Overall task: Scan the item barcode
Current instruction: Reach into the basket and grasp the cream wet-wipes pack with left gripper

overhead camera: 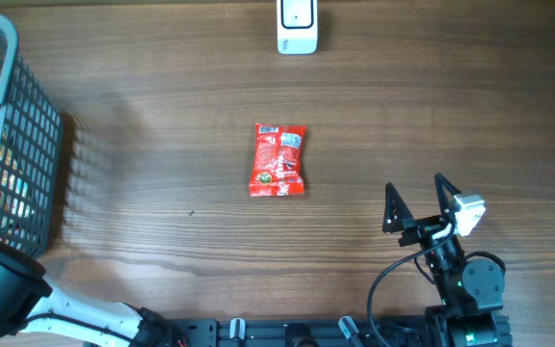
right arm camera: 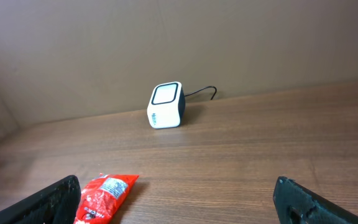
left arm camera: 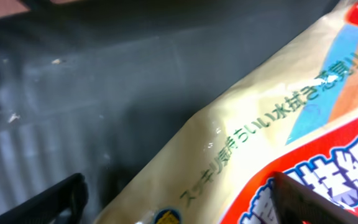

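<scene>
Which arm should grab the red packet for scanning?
Right. The right gripper is open near the packet, with packet and scanner in its wrist view. The left gripper is down in the basket over a beige pack.

L wrist cam: cream pack (left arm camera: 229, 149) spans the gap betw. the fingers of left claw (left arm camera: 179, 202). Green Jp print runs diag. up-right above the gap: starts "スッキリ", mid part has "水拭き", ends "!!"; rest unclear. By the claw's R finger: big white Jp chars on blue in a red panel, cropped, not readable.

R wrist cam: red packet (right arm camera: 104, 194) just beside L finger of right claw (right arm camera: 182, 200), white label, print too small. Scanner (right arm camera: 166, 106) well ahead of the claw: small side mark, illegible.
</scene>
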Robot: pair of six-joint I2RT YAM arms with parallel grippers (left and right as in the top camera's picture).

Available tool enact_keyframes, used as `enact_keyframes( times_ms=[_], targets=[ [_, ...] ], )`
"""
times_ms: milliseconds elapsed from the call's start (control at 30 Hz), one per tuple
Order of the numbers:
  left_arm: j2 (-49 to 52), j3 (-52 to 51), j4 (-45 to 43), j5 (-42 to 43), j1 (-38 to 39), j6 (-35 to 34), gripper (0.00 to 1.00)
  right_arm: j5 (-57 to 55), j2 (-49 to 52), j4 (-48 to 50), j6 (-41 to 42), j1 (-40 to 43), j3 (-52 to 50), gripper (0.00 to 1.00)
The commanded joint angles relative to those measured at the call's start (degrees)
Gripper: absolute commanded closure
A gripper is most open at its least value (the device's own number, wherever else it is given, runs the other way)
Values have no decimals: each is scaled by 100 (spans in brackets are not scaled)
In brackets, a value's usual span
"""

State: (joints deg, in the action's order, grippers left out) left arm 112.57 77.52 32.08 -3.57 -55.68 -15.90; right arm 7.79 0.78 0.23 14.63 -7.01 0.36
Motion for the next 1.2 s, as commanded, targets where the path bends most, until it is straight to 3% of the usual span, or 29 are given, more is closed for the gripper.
enact_keyframes(
  times_ms=[0,67,300,567,733,767,833,900,967,1033,1167],
  targets=[
    [175,-26,50,98,7,92,69,-55,-35,20,-96,33,-7,0],
    [160,-26,74,101,7,76,95,-52,-35,20,-98,33,-7,0],
    [-306,-26,243,164,7,72,96,-52,-35,20,-96,33,-7,0],
    [-2444,-26,98,343,7,66,96,-55,-35,20,-96,33,-7,0],
    [-3139,-26,66,748,7,-125,96,-55,-35,20,-94,33,-7,0],
    [-3141,-26,166,741,7,-120,89,-55,-35,20,-96,33,-7,0],
    [-3003,-28,417,739,7,-98,49,-55,-35,20,-96,33,-7,0],
    [-2809,-28,535,741,7,-98,24,-55,-35,20,-96,33,-7,0],
    [-2524,-28,564,739,7,-96,9,-52,-35,20,-98,33,-7,0],
    [-2214,-28,505,739,7,-76,0,-55,-35,20,-96,33,-7,0],
    [-1554,-28,61,743,7,-74,0,-55,-35,20,-101,33,-7,0]
  ],
)
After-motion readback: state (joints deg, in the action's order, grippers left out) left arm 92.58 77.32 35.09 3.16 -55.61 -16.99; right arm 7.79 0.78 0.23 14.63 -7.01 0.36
